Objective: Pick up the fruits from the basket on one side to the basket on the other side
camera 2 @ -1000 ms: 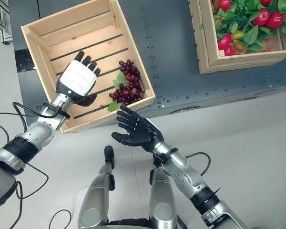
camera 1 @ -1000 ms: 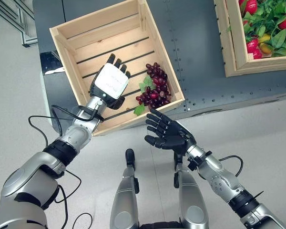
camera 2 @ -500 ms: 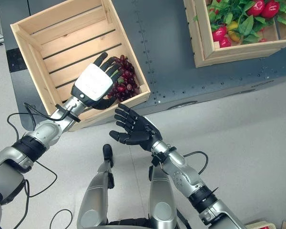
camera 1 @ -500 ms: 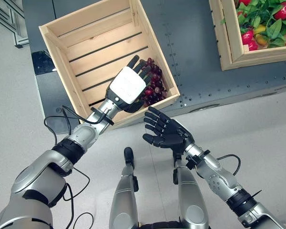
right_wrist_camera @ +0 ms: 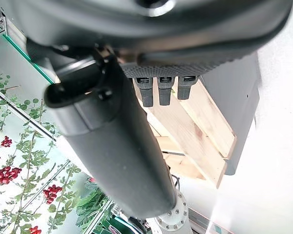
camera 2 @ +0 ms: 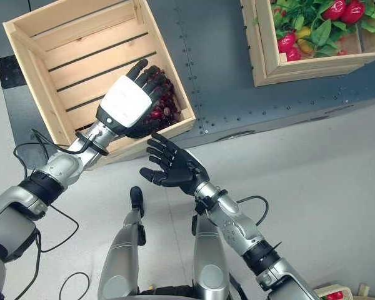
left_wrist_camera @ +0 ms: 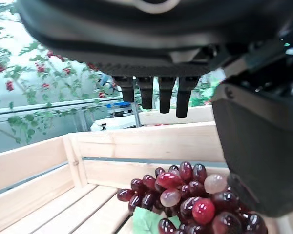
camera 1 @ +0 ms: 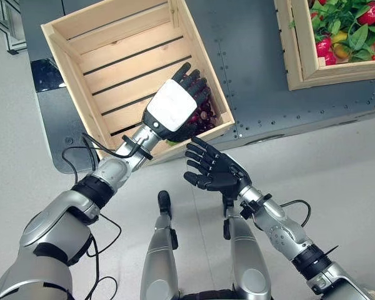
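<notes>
Red grapes [left_wrist_camera: 190, 200] under open left robot hand [camera 1: 170, 112], crate [camera 1: 69, 47] corner.

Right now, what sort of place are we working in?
Probably an indoor test or demo space, not a real market: a dark metal table with rows of screws on a plain pale floor, two wooden crates of fruit, and flower-print walls.

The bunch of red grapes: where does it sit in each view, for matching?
Left eye view: grapes in the crate's near right corner, partly under the left hand.
Right eye view: same corner.
Left wrist view: lower middle, past the fingers.
Right wrist view: not visible.
Shared landmark: the wooden crate.
</notes>
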